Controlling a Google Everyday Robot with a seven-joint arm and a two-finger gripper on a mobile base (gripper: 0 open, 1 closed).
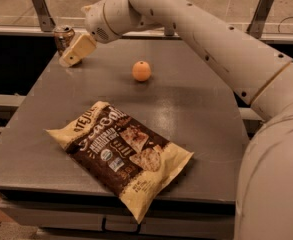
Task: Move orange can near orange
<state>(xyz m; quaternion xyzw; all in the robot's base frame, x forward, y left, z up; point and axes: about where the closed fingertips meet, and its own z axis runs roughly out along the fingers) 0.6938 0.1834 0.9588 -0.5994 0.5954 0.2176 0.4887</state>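
Note:
The orange can (62, 36) stands upright at the far left corner of the grey table (201, 109); it has a silver top and its right side is partly hidden. My gripper (73, 54) reaches in from the upper right and sits right against the can's front right side, well above the table. It is open and does not hold the can. The orange (141, 70) rests on the table to the right of the can and gripper, well apart from both.
A large yellow-and-brown chip bag (121, 154) lies flat on the near half of the table. My white arm (221, 44) crosses above the table's far right. The table's left edge runs close beside the can. Metal posts (40, 6) stand behind the table.

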